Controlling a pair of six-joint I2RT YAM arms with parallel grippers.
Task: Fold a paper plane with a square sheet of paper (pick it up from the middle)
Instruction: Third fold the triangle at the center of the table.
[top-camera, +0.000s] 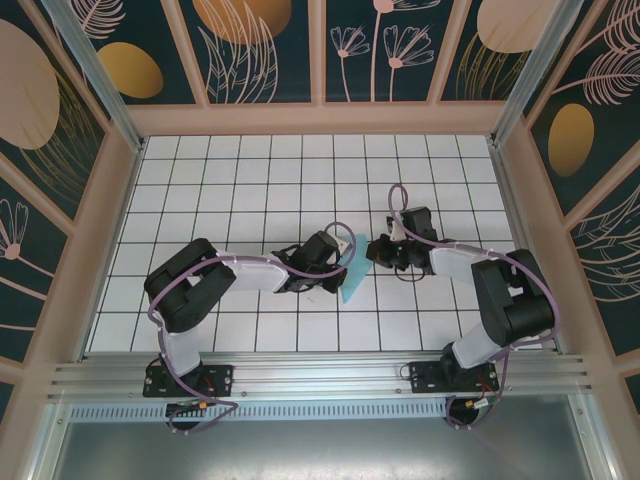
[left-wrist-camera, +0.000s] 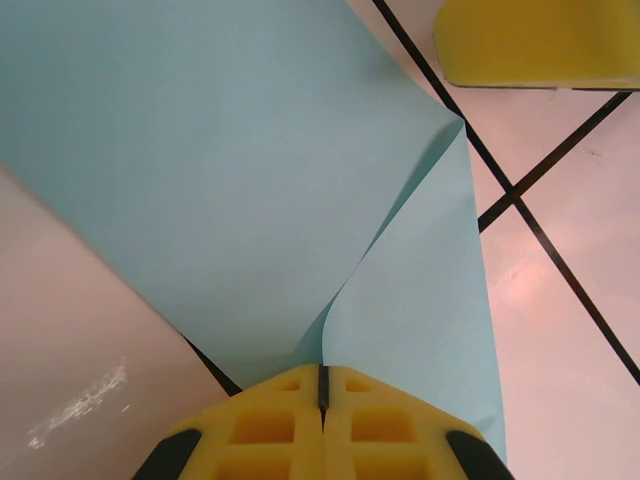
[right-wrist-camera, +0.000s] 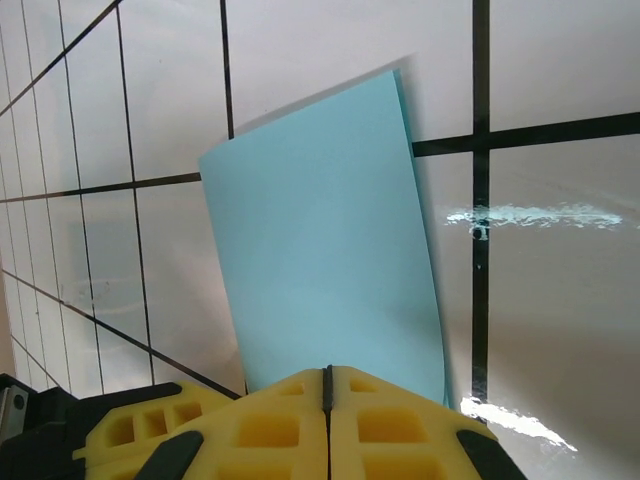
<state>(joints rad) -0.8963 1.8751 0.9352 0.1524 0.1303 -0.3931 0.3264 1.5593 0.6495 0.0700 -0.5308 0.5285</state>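
Shut left hand (left-wrist-camera: 322, 375) pinches the square sheet of paper (left-wrist-camera: 230, 170) over white gridded table (left-wrist-camera: 560, 330); right hand (right-wrist-camera: 327, 375) closed; floral walls (top-camera: 260, 50).

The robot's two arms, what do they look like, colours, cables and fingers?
The left arm and right arm match: bulky black joints, white link covers, and a thin purple cable looping alongside each. Their fingers are yellow, moulded with square pockets, with black pieces at the sides.
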